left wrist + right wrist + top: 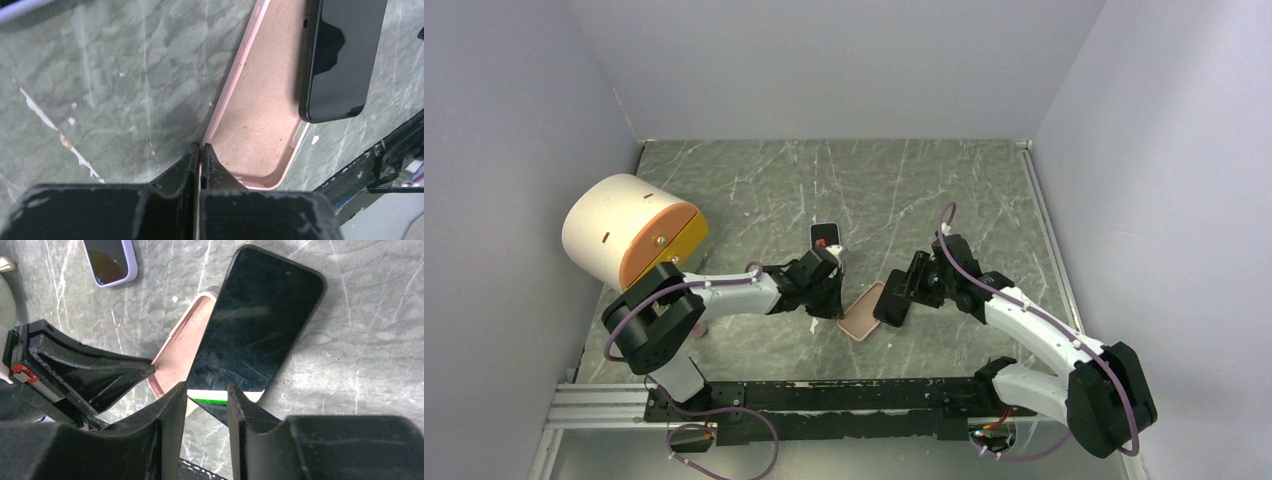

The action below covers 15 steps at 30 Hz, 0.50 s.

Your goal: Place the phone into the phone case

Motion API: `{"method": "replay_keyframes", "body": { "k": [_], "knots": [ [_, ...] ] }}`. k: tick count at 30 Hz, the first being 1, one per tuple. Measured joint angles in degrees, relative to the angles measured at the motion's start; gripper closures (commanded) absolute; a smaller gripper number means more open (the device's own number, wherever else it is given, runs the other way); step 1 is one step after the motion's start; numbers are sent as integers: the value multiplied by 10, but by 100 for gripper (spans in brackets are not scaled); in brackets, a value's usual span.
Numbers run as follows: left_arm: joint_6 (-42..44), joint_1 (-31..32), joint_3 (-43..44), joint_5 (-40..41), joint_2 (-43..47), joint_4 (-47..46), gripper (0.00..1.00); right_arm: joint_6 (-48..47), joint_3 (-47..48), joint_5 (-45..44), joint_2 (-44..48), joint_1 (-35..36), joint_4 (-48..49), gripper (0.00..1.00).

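— So, how far along is this?
— Partway, I'd judge. The phone case lies open side up on the counter, about midway between the left and right edges and closer to the near edge. The phone sits screen up at a slant, overlapping the right side of the case but not seated in it.
— And the end effectors?
— The left end effector is clenched on the left wall of the case, which should hold it in place. The right end effector has a finger on either side of the phone's near end. It is not actually gripping the phone.
— What's left, then?
— The phone has to be squared up with the case and pressed down until every corner is in.
— Anything nearby?
— A second phone in a lilac cover, further toward the far edge, well apart
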<state>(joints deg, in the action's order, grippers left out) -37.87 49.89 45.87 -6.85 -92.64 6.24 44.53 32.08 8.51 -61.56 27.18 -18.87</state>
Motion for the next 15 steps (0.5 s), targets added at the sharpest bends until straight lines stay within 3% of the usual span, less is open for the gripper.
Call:
{"method": "replay_keyframes", "body": {
  "k": [4, 9, 13, 15],
  "knots": [
    [-59, 3, -26, 7, 14, -19, 97, 4, 4, -35, -14, 2, -16, 24],
    [-105, 7, -38, 16, 18, -35, 97, 23, 4, -58, -20, 2, -20, 21],
    [-127, 13, -39, 22, 19, -40, 97, 44, 4, -75, -39, 3, -16, 5],
    [-139, 19, -41, 21, 17, -47, 97, 56, 4, -85, -53, 6, -14, 3]
  ]
}}
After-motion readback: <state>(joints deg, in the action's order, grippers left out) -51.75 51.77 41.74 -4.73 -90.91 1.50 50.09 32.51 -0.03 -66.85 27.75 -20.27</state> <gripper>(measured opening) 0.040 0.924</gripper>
